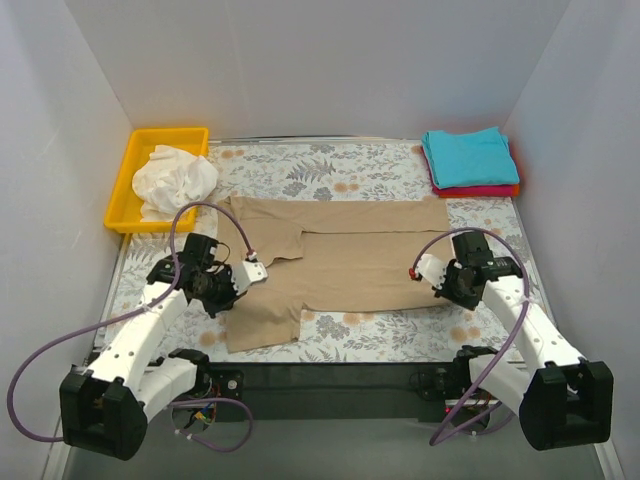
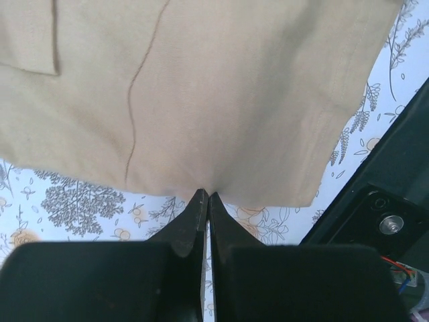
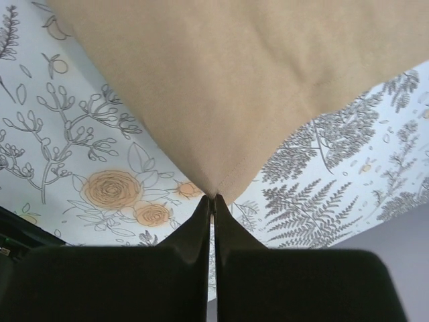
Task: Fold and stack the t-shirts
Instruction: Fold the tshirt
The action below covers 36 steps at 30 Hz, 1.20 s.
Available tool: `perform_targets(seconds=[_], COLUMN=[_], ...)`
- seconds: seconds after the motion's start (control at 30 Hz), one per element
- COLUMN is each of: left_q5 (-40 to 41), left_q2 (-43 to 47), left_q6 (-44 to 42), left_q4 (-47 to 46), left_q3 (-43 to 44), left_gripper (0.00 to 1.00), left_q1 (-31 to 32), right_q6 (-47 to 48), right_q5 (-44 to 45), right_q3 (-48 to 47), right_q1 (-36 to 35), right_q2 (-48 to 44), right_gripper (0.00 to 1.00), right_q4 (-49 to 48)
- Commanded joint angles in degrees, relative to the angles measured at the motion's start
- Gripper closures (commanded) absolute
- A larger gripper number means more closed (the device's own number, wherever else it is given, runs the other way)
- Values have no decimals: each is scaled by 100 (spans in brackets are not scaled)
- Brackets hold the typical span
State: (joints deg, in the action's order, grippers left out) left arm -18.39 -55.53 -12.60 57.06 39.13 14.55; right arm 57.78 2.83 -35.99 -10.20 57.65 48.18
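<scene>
A large tan t-shirt (image 1: pixel 345 262) lies spread on the fern-printed cloth in the middle of the table. My left gripper (image 1: pixel 258 270) is shut on its left part; the left wrist view has the tips (image 2: pixel 204 196) pinching the tan hem (image 2: pixel 201 100). My right gripper (image 1: pixel 418 270) is shut on the shirt's near right corner, and the cloth (image 3: pixel 228 87) rises to a point at the tips (image 3: pixel 214 199). A crumpled white t-shirt (image 1: pixel 175 180) sits in the yellow bin. A folded teal t-shirt (image 1: pixel 468 157) lies on a folded red-pink one (image 1: pixel 485 190) at the back right.
The yellow bin (image 1: pixel 123 182) stands at the back left corner. The floral table cloth (image 1: pixel 380 170) covers the table. White walls close in the left, back and right sides. A black strip (image 1: pixel 330 378) runs along the near edge between the arm bases.
</scene>
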Motion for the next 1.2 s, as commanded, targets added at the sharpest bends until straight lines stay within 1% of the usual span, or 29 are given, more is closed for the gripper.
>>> perform_targets(seconds=[0.0,0.1,0.17,0.2,0.37,0.63,0.77,0.87,1.0,1.17], left_q5=[-278,-480,-603,-648,-771,-1008,-1000,-991,-1008,-1026], left_q2=[-159,-388,-660,-792,-1618,-3015,-3622,-4158,-4852,-5283], left_q6=[-136,-181,-173,-129,100,390,399,460,715,1188], left_q4=[218,244,244,201,-133,-432,-686,-871,-1065,-1582], left_q3=[506,972,1358,1464,2009,3248,3591,3864,4110,4111], left_gripper=[100,100,100,100,100,100,100,100,100,100], left_q1=[-389,-689,-751,-760,-813,-1085,-1235,-1305,-1331,-1349], right_q6=[365,488,532,559,568,629,630,542,340,138], right_q5=[-63,-203,-239,-404,-582,-775,-819,-872,-872,-863], right_q3=[-531,-768,-1015,-1094,-1762,-3071,-3563,-4046,-4583,-5013], right_q1=[228,422,536,562,747,914,941,949,941,941], right_q2=[140,456,642,834,1511,3111,3997,4464,5289,5704], right_gripper=[99,99,99,99,99,99,99,99,99,99], right_q4=[279,279,271,244,130,42,-81,-186,-301,-477])
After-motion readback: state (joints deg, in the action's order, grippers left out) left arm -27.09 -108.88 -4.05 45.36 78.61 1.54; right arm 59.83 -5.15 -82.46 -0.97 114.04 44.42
